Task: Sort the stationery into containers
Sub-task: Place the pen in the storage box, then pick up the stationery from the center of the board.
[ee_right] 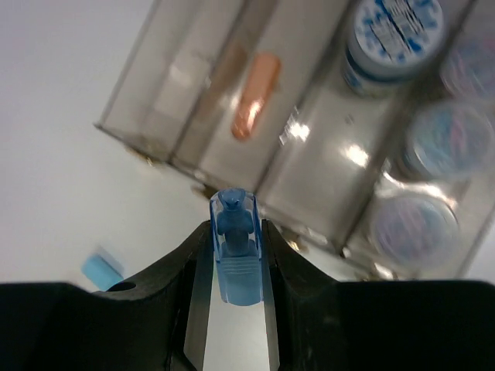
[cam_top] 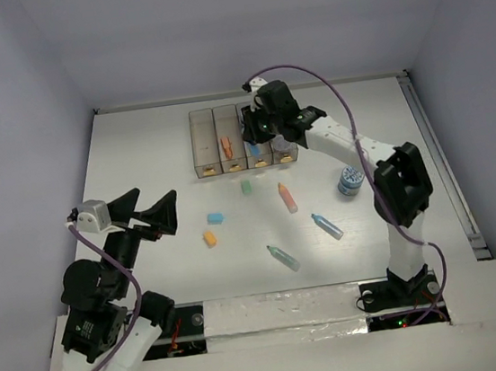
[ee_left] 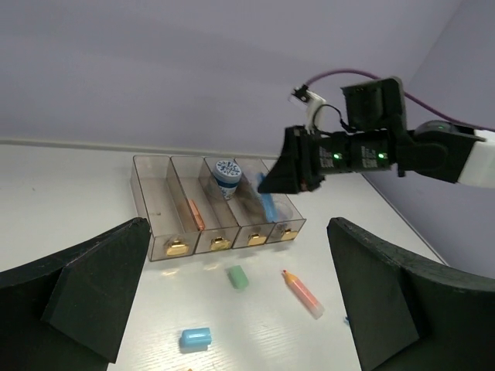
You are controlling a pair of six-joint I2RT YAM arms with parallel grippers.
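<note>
Top external view: logging the right arm (cam_top: 399, 183) rising from its near-edge base, bending at the elbow and slanting left and away toward the containers (cam_top: 205, 141), a row of four joined bins at the far side of the table (cam_top: 134, 145). Carrying the right gripper (cam_top: 258, 133) above the near end of that row, right of centre. Right wrist view: clamping a blue marker (ee_right: 234, 251) between both fingers, marker pointing forward past the fingertips, tip hanging by the front edge of the bins; not resolving whether over the third or the fourth bin. Noting an orange marker (cam_top: 226, 145) lying in the second bin from the left, and bluish-topped jars (ee_right: 393, 35) standing in the right-hand bins. Finding the left arm (cam_top: 93, 290) sitting folded near its base at lower left, left gripper (cam_top: 150, 214) hovering off the table, jaws spread wide, gripping nothing. Recording loose stationery lying between arms and bins: green eraser (cam_top: 246, 187), blue eraser (cam_top: 215, 218), orange eraser (cam_top: 209, 238), orange-and-pink marker (cam_top: 287, 197), teal marker (cam_top: 327, 225), second teal marker (cam_top: 283, 257), loose jar (cam_top: 349, 180) beside the right arm.
</note>
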